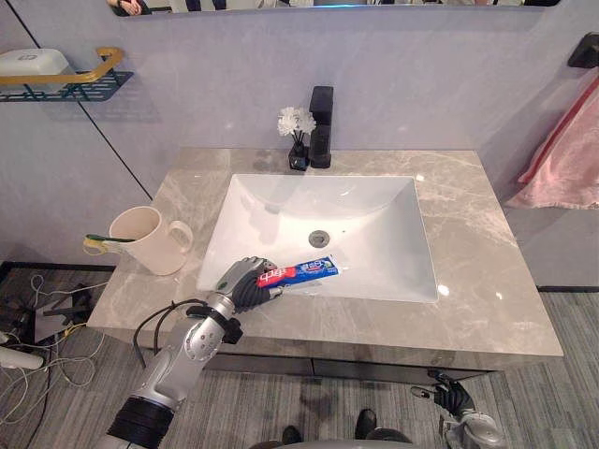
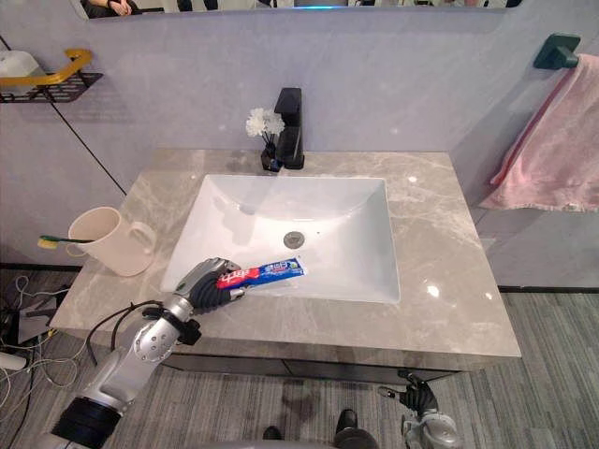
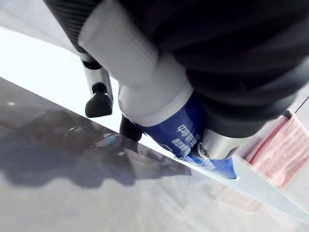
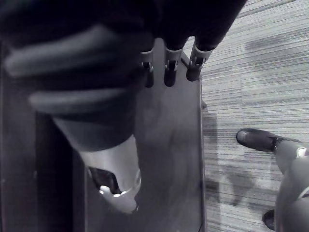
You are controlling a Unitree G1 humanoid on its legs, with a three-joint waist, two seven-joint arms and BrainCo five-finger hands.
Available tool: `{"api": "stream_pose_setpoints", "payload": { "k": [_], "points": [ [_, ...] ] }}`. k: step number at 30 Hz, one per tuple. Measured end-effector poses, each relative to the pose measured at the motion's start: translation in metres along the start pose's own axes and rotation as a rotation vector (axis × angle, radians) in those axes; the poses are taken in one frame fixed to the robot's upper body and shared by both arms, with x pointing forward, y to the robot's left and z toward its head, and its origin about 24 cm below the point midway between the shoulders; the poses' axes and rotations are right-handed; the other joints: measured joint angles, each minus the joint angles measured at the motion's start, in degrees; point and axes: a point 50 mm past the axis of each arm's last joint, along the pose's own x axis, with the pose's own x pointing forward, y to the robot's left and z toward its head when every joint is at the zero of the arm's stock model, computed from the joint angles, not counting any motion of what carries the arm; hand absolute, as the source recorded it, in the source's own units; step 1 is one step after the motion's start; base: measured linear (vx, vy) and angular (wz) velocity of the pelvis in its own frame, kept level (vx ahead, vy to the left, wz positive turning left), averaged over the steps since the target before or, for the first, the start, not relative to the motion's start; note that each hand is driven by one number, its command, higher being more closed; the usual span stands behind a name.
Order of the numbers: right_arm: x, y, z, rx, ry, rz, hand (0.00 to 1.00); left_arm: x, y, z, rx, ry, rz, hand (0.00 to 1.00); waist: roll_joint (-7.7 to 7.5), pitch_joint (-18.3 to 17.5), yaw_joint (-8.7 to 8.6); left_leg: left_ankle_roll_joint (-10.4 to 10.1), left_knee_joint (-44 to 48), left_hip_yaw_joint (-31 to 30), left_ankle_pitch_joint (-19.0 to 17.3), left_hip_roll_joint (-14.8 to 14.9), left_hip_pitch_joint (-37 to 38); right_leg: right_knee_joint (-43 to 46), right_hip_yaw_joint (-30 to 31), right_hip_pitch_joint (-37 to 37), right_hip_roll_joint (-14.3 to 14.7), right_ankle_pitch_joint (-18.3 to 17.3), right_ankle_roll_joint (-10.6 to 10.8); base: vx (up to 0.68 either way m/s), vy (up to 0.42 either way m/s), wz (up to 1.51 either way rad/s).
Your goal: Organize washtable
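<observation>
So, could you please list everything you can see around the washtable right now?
Toothpaste tube: 1, red-blue-white, over basin's front-left rim
Mug: 1, cream, countertop's left
Toothbrush: 1, green-yellow, in mug
Basin: 1, white, centre
Countertop: 1, grey marble, around basin
Faucet: 1, black, behind basin
Flowers: 1 bunch, white, beside faucet
Towel: 1, pink, hanging right
Wall shelf: 1, black-gold, upper left
Left hand: 1, silver-dark, curled round tube
Right hand: 1, silver-dark, below countertop's front

A bathroom: white basin and black tap beyond the left hand, pink towel off to its right
</observation>
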Motion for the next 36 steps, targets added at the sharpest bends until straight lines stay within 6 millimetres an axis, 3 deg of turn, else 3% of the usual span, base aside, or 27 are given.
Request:
{"api": "stream_pose_setpoints", "payload": {
  "k": [7, 11, 17, 25, 29, 32, 36],
  "points": [
    [-0.004, -0.024, -0.003, 0.148, -0.006, -0.138, 0.00, 0.003, -0.011, 0.012, -0.141, -0.009, 0.037, 1.00, 0.50, 0.1, 0.13, 0.0, 0.1, 0.9, -0.3, 0.0, 0.1, 0.0, 1.1, -0.3, 0.0, 0.2, 0.2, -0.01, 0.020, -0.07],
    [-0.009, -0.044, -0.005, 0.254, -0.019, -0.244, 0.00, 0.008, -0.013, 0.032, -0.215, -0.072, 0.070, 1.00, 0.84, 0.0, 0.00, 0.1, 0.3, 1.8, -0.8, 0.0, 0.1, 0.0, 2.4, -0.6, 0.0, 0.3, 0.3, 0.02, 0.033, -0.13],
    [-0.025, -0.093, 0.008, 0.370, -0.123, -0.464, 0.00, 0.026, 0.002, 0.056, -0.266, -0.170, 0.153, 1.00, 0.83, -0.1, -0.23, 0.4, 0.9, 3.2, -1.0, -0.1, -0.8, 0.0, 3.5, -1.7, -0.1, 1.1, 0.4, 0.01, 0.025, -0.12],
    [-0.069, -0.164, 0.059, 0.389, -0.403, -0.732, 0.00, 0.032, 0.006, 0.068, -0.307, -0.217, 0.177, 1.00, -0.82, -0.3, -1.38, 1.0, 2.2, 4.4, -1.7, 0.0, -1.0, 0.1, 4.8, -2.1, -0.1, 1.5, 0.3, -0.04, 0.020, -0.09],
    [-0.102, -0.194, 0.100, 0.326, -0.588, -0.833, 0.00, 0.033, 0.010, 0.070, -0.313, -0.225, 0.195, 1.00, -1.01, -0.9, -1.50, 1.1, 3.1, 4.9, -2.1, 0.0, -1.2, 0.1, 5.4, -2.2, -0.1, 1.7, 0.4, -0.02, 0.023, -0.06],
    [-0.119, -0.197, 0.131, 0.248, -0.716, -0.849, 0.00, 0.033, 0.012, 0.070, -0.313, -0.227, 0.204, 1.00, -1.25, -1.5, -1.53, 1.1, 3.3, 5.0, -2.1, 0.0, -1.3, 0.1, 5.5, -2.3, -0.1, 1.7, 0.5, 0.00, 0.000, 0.00],
    [-0.148, -0.190, 0.192, 0.138, -0.977, -0.833, 0.00, 0.031, 0.021, 0.074, -0.307, -0.245, 0.240, 1.00, -1.20, -1.6, -1.42, 1.1, 4.7, 5.6, -2.9, 0.1, -1.5, 0.1, 6.2, -2.3, 0.1, 1.8, 0.6, -0.01, 0.012, -0.09]
  ]
}}
